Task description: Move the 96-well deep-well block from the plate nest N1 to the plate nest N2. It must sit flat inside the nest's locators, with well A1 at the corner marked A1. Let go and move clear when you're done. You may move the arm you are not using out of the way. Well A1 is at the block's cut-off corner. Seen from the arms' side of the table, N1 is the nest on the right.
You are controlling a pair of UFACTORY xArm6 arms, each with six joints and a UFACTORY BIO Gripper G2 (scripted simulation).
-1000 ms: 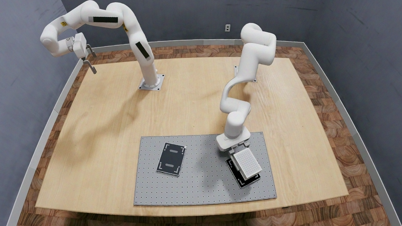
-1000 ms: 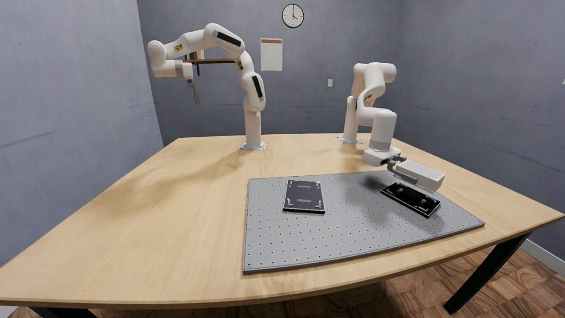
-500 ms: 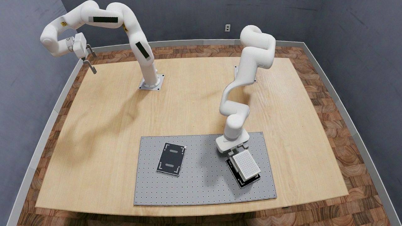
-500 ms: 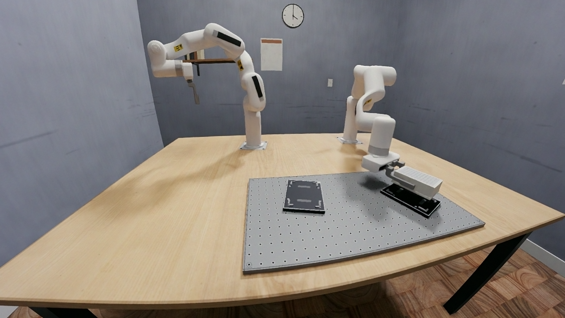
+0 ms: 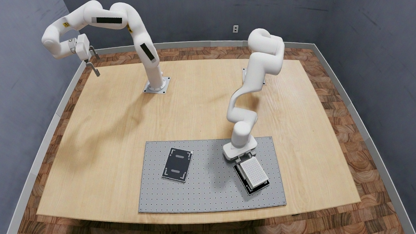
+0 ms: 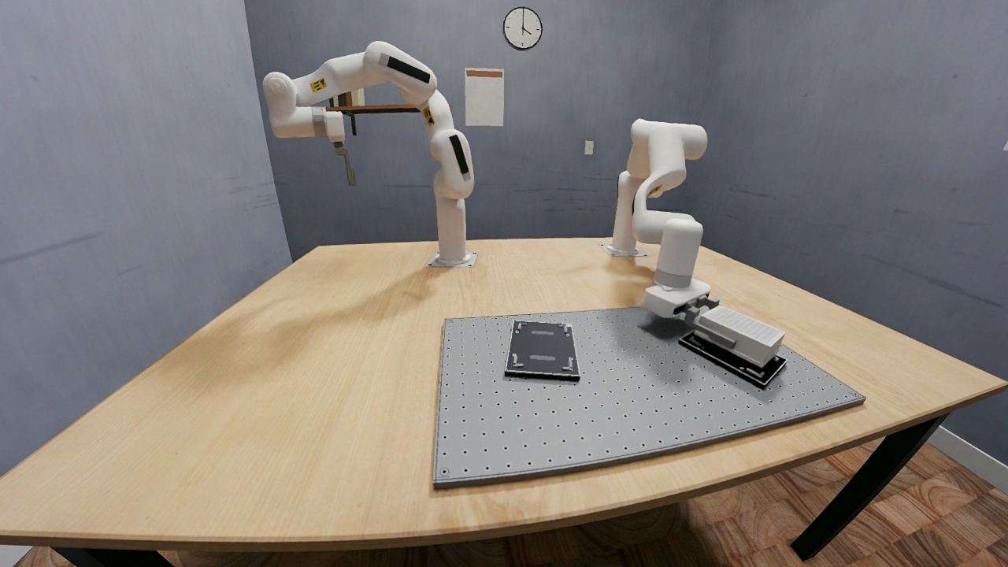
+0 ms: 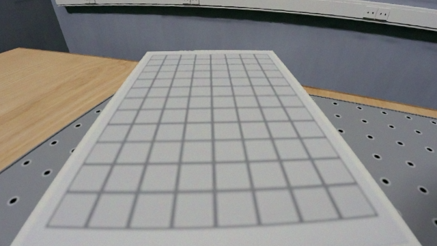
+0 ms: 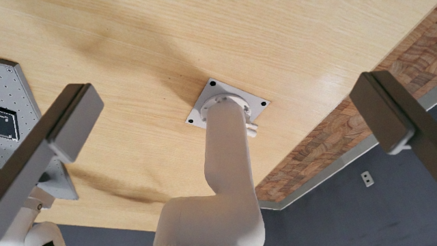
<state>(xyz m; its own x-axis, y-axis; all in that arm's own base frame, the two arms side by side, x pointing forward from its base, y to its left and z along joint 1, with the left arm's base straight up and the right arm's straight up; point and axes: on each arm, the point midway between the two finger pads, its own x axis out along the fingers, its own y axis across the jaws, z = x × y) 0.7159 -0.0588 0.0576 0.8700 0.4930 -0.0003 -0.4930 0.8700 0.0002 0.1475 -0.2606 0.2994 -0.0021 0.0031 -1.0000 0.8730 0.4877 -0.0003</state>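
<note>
Deep-well block (image 5: 253,171) (image 6: 743,332) (image 7: 212,137) is over nest N2 (image 5: 258,188) (image 6: 765,375), pinched by the left gripper (image 5: 250,167) (image 6: 736,331). Largest is the wooden table (image 5: 197,116) (image 6: 282,373) (image 7: 68,78) (image 8: 136,68), bearing the perforated board (image 5: 209,192) (image 6: 598,423) (image 7: 392,150) (image 8: 10,89). On that lie both nests; N1 (image 5: 176,164) (image 6: 542,345) (image 8: 8,126) is bare. The right gripper (image 5: 97,65) (image 6: 350,176) (image 8: 229,114), fingers spread and holding nothing, hangs well apart from the board. Whether the block touches N2's locators, or where its cut-off corner points, I can't fairly tell.
</note>
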